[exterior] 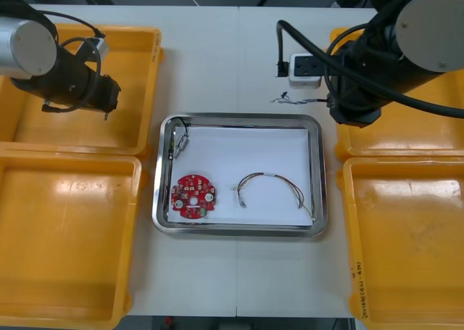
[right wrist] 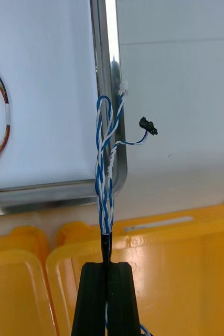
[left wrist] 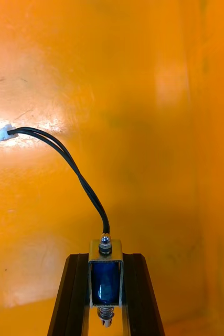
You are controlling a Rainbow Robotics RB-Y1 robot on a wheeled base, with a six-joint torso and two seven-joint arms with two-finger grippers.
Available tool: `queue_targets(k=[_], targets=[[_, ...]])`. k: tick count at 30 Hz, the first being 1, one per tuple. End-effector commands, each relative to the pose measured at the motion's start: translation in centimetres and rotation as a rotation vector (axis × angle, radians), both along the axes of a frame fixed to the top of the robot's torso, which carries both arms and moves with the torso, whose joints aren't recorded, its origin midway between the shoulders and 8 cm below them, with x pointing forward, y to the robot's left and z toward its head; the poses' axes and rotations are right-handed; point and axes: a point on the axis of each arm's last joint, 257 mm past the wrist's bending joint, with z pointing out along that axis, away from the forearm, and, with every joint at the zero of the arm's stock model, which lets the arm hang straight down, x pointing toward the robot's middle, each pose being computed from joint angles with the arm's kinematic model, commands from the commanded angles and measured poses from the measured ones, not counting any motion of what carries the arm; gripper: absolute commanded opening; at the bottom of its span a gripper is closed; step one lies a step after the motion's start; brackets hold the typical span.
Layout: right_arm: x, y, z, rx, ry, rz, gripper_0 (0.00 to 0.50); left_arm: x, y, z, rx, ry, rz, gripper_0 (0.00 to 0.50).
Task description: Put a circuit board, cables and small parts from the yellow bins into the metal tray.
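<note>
My right gripper (right wrist: 110,269) is shut on a twisted blue and white cable (right wrist: 106,163), which hangs over the corner rim of the metal tray (right wrist: 104,63). In the front view that cable (exterior: 293,98) shows just beyond the tray's far right corner. My left gripper (left wrist: 105,261) is shut on a small metal part (left wrist: 105,278) with a blue body and a black cable (left wrist: 64,157), held over the floor of the far left yellow bin (exterior: 138,51). In the tray (exterior: 239,120) lie a round red circuit board (exterior: 193,196), a red and yellow cable (exterior: 272,188) and another small metal part (exterior: 179,143).
A white box with a black plug sits on the right arm's wrist. Yellow bins flank the tray: near left (exterior: 65,236), near right (exterior: 406,236), far right (exterior: 428,138). The right arm (exterior: 377,76) hangs over the far right bin.
</note>
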Motion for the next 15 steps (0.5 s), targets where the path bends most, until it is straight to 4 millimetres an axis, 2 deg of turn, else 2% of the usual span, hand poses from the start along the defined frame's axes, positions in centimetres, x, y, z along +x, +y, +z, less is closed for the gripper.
queue_targets(k=[1,6,13,15], targets=[[0.3,4.3,0.6,0.01,-0.002,0.025,0.0,0.4,1.1,5.9,0.014,-0.079,0.033,0.0],[-0.1,5.1,-2.2,-0.042,0.061,0.031,0.0,-1.1,0.8,7.5,0.042,-0.07,0.029,0.0],[-0.4,4.4,-6.1,-0.108,0.16,-0.003,0.0,-3.3,0.2,9.1,0.067,-0.052,0.026,0.0],[-0.3,4.4,-6.6,-0.106,0.18,-0.013,0.0,-3.8,-0.1,9.5,0.074,-0.056,0.025,0.0]])
